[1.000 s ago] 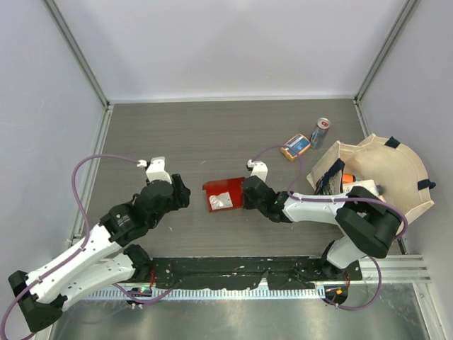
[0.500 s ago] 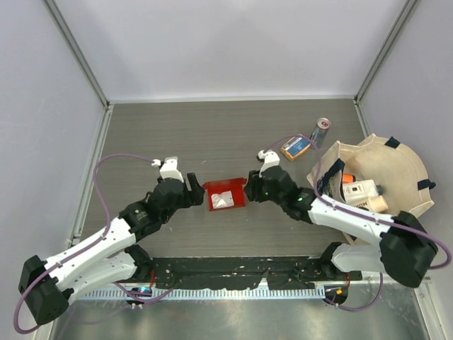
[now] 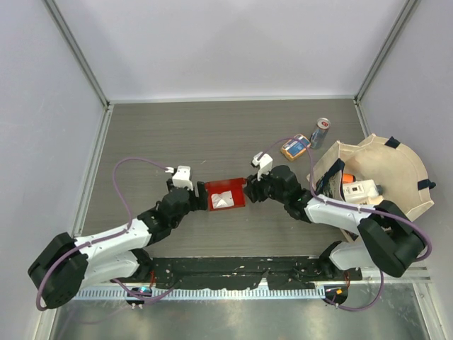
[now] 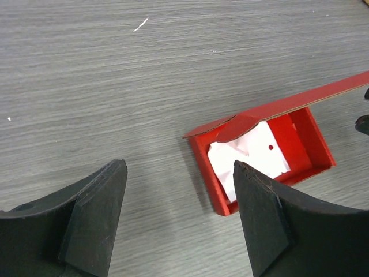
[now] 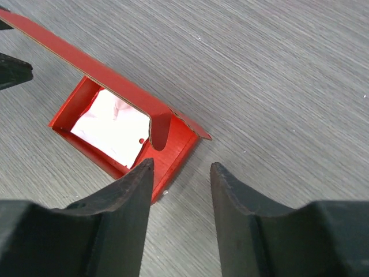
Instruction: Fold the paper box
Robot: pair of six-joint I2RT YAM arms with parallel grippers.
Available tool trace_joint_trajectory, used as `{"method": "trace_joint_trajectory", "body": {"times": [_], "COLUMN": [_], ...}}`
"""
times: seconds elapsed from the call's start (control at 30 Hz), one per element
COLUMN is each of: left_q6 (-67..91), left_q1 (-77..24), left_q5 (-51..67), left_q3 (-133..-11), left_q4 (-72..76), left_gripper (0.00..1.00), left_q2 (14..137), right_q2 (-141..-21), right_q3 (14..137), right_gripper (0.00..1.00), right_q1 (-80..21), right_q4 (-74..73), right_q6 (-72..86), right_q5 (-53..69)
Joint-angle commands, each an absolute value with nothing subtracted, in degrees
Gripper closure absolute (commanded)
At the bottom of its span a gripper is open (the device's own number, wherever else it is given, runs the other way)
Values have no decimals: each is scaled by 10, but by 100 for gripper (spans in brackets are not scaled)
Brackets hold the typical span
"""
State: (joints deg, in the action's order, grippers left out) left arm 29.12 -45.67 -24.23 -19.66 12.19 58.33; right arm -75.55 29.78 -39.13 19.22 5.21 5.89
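Observation:
The paper box [image 3: 225, 195] lies mid-table as a shallow red tray with white paper inside and a long flap raised along its far edge. In the left wrist view the paper box [image 4: 311, 141] lies ahead and to the right, with my left gripper [image 4: 179, 165] open over bare table just short of its near corner. My left gripper [image 3: 202, 195] sits at the box's left end in the top view. My right gripper [image 3: 249, 190] is at the right end. It [image 5: 181, 165] stands open, its left fingertip over the paper box's [image 5: 176, 147] end wall, nothing between the fingers.
An orange-and-blue packet [image 3: 295, 146] and a drink can [image 3: 320, 132] stand at the back right. A beige cloth bag [image 3: 403, 170] holding several items lies at the right edge, close behind my right arm. Grey walls enclose the table.
My right gripper has opened and let go of the box's right end. My left arm has stretched right, up to the box's left end, its jaws opening wider.

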Motion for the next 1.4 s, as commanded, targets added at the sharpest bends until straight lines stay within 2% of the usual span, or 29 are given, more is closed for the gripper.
{"method": "trace_joint_trajectory", "body": {"times": [0.0, 0.07, 0.1, 0.2, 0.53, 0.67, 0.9, 1.1, 1.2, 1.37], "left_q6": [197, 188, 185, 148, 98, 91, 83, 81, 83, 90], "left_q1": [-455, -455, -455, -448, -419, -417, -416, -416, -416, -416], "left_q5": [-252, -240, -242, -228, -137, -108, -80, -77, -76, -73], "left_q3": [-175, -151, -143, -128, -139, -139, -150, -160, -163, -174], "left_q4": [279, 326, 337, 390, 468, 489, 513, 513, 512, 501], "left_gripper": [21, 20, 19, 7, 14, 18, 45, 56, 62, 74], "left_q2": [605, 609, 609, 634, 700, 722, 745, 751, 756, 759], "right_q2": [-759, -754, -755, -771, -808, -831, -843, -853, -856, -851], "right_q3": [293, 282, 278, 284, 301, 308, 322, 332, 340, 341], "right_gripper": [45, 34, 33, 34, 37, 42, 44, 46, 52, 70], "right_q1": [-382, -368, -362, -346, -345, -345, -345, -345, -346, -349], "right_q4": [273, 294, 305, 307, 332, 337, 352, 359, 355, 345], "right_q6": [4, 6, 15, 11, -13, -18, -21, -24, -25, -25], "right_q5": [82, 85, 93, 113, 147, 152, 153, 154, 157, 146]}}
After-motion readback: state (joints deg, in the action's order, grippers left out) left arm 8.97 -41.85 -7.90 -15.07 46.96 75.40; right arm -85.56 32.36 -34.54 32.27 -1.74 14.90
